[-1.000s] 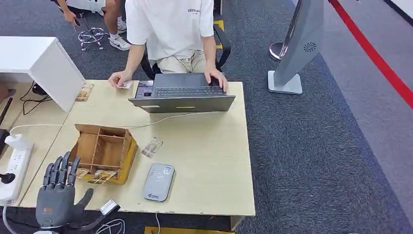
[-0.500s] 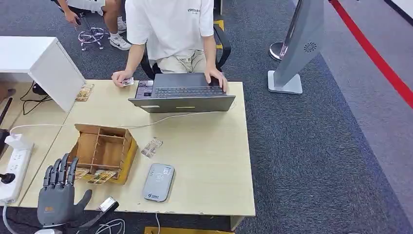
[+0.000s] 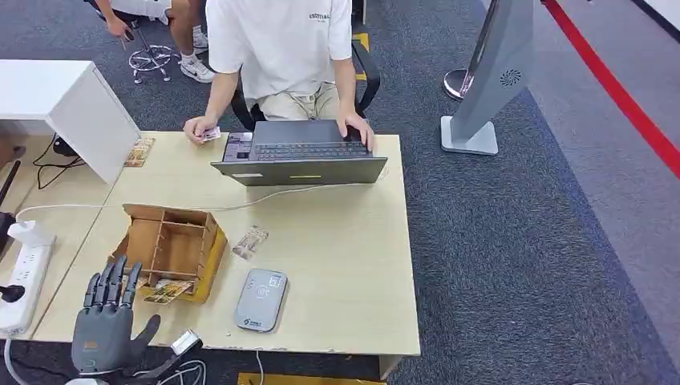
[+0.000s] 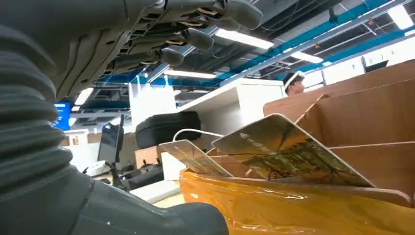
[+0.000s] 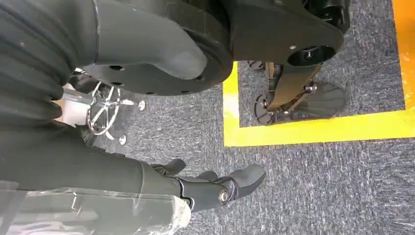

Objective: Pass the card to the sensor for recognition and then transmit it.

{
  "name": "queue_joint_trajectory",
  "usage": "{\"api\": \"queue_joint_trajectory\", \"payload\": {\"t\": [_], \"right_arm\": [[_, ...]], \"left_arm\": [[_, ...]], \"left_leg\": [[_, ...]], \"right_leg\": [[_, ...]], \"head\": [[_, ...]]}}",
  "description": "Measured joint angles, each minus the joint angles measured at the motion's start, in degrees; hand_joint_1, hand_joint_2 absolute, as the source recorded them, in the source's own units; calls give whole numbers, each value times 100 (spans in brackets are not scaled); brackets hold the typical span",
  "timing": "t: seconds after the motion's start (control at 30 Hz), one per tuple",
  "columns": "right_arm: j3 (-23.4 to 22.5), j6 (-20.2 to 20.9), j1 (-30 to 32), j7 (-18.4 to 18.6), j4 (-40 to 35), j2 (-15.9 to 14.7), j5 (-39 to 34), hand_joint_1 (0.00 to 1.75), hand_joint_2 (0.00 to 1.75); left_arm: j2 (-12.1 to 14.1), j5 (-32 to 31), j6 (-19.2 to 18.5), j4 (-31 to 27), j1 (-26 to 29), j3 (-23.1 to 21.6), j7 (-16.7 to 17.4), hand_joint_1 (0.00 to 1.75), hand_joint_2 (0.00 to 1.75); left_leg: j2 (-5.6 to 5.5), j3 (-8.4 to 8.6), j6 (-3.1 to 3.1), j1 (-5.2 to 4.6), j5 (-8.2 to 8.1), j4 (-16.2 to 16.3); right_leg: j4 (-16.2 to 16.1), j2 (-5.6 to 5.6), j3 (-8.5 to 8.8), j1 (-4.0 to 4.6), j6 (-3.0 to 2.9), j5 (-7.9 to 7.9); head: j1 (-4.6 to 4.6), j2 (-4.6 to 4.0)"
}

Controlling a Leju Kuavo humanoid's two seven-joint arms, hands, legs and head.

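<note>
Several patterned cards (image 3: 167,290) stand in the front slot of a wooden divided box (image 3: 172,245) at the table's front left. My left hand (image 3: 104,321) hovers just in front of the box, fingers spread and holding nothing. In the left wrist view the fingers (image 4: 195,36) reach over two leaning cards (image 4: 284,152) behind the box's yellow-taped front (image 4: 293,210). The grey card sensor (image 3: 261,299) lies flat to the right of the box. One loose card (image 3: 250,241) lies on the table behind it. My right hand (image 5: 215,188) hangs over the carpet, empty.
A person in a white shirt sits across the table at a laptop (image 3: 298,152), holding a card (image 3: 210,133) in one hand. A cable crosses the table. A power strip (image 3: 20,285) and a white box (image 3: 76,104) stand to the left. More cards (image 3: 139,151) lie at the back left.
My left hand has shifted slightly right and lower, toward the box's front cards. The person still holds a card.
</note>
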Motion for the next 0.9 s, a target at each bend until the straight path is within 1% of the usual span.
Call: {"api": "queue_joint_trajectory", "payload": {"t": [0.4, 0.77, 0.9], "right_arm": [[0, 2, 0, -9, 0, 15, 0, 0, 175], [52, 9, -1, -9, 0, 15, 17, 0, 175], [90, 0, -2, -9, 0, 15, 24, 0, 175]], "left_arm": [[-92, 52, 0, 2, -25, 113, -104, 0, 175], [-149, 57, 0, 112, -241, 385, -319, 0, 175], [-186, 59, 0, 151, -307, 463, -343, 0, 175]], "left_leg": [[0, 0, 0, 0, 0, 0], [0, 0, 0, 0, 0, 0], [-1, -1, 0, 0, 0, 0]], "right_leg": [[0, 0, 0, 0, 0, 0], [0, 0, 0, 0, 0, 0], [0, 0, 1, 0, 0, 0]], "head": [[0, 0], [0, 0], [0, 0]]}}
